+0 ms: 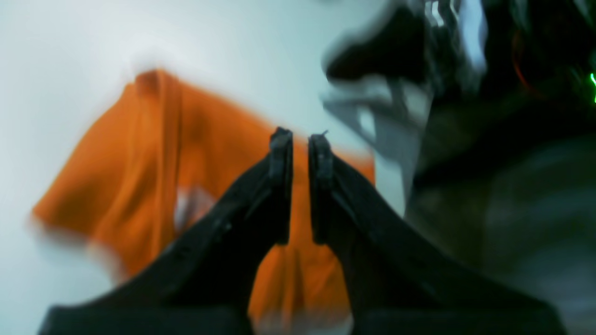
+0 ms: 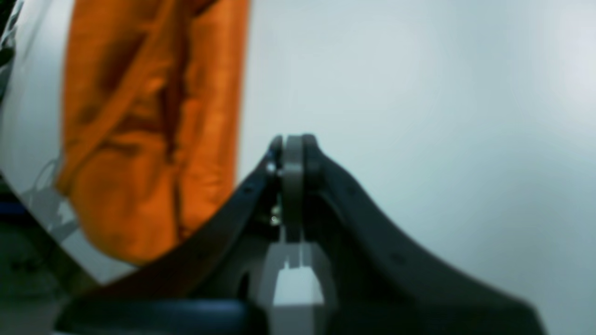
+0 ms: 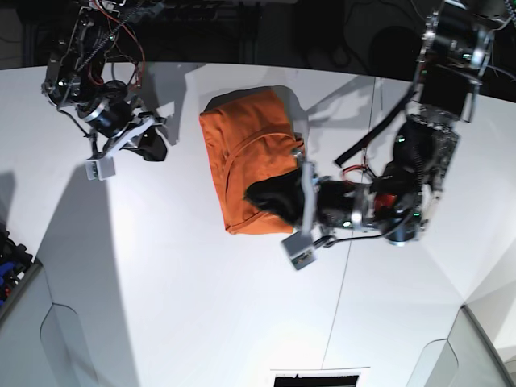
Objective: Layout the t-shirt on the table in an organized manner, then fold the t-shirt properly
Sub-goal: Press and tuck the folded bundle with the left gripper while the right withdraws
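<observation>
The orange t-shirt (image 3: 250, 145) lies folded in a compact bundle on the white table (image 3: 161, 282), towards the far middle. My left gripper (image 3: 256, 196) hovers over the shirt's near right edge. In the left wrist view the left gripper (image 1: 300, 139) has only a narrow gap and holds nothing, with the shirt (image 1: 139, 163) and a white patch (image 1: 191, 204) blurred below. My right gripper (image 3: 153, 143) is off to the shirt's left, apart from it. In the right wrist view the right gripper (image 2: 293, 139) is shut and empty over bare table (image 2: 419, 93), with the shirt (image 2: 139, 139) at the left.
A thin dark seam (image 3: 347, 266) runs down the table on the right. The table's dark far edge (image 3: 242, 66) curves behind the shirt. A bin with blue items (image 3: 10, 260) sits at the left edge, and a dark strip (image 3: 314, 379) at the bottom.
</observation>
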### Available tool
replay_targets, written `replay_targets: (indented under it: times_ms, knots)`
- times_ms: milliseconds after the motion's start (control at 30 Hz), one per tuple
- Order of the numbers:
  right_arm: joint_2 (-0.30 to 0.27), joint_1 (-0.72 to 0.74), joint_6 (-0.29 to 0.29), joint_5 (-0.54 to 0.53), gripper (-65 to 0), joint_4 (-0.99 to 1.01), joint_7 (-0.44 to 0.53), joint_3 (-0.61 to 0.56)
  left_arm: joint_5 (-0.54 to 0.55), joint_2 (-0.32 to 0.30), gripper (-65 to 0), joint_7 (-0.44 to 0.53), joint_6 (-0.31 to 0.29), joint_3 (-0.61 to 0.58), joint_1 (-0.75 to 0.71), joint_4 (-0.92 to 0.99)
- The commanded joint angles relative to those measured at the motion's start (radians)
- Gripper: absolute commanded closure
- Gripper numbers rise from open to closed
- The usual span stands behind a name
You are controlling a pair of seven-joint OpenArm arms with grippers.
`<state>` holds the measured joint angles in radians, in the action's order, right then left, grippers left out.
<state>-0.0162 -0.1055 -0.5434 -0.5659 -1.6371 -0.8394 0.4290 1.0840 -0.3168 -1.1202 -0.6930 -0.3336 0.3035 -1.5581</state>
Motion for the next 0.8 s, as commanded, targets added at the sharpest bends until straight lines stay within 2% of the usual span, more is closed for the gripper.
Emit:
replay_targets:
  times_ms: [0, 133, 267, 367, 533, 633, 767]
  knots:
    - [-0.006, 0.000, -0.010, -0.021, 0.0, -0.019, 0.012, 0.016, -0.008, 0.018, -6.7, 0.038, -0.005, 0.006, 0.026, 0.024]
    - [-0.007, -0.034, -0.010, -0.038, 0.0, -0.019, 0.012, 0.030, -0.124, 0.091, -6.7, 0.143, -0.005, 0.007, 0.027, 0.181]
    - [-0.030, -0.039, -0.010, -0.048, 0.0, -0.019, 0.009, 0.030, -0.231, 0.091, -6.7, 0.264, -0.005, 0.007, 0.029, 0.301]
    - [-0.056, -0.041, -0.010, -0.070, 0.0, -0.019, 0.008, 0.030, -0.227, 0.096, -6.7, 0.278, -0.005, 0.006, 0.023, 0.368]
    - [-0.072, -0.042, -0.010, -0.099, 0.0, -0.019, -0.006, 0.030, -0.237, 0.106, -6.7, 0.365, -0.005, 0.007, 0.024, 0.437]
    - [-0.073, -0.042, -0.011, -0.100, 0.0, -0.019, -0.009, 0.030, -0.226, 0.104, -6.7, 0.344, -0.005, 0.007, 0.042, 0.434]
    - [-0.095, -0.043, -0.011, -0.126, 0.0, -0.035, -0.008, 0.032, -0.139, 0.088, -6.7, 0.199, -0.005, 0.007, 0.082, 0.339]
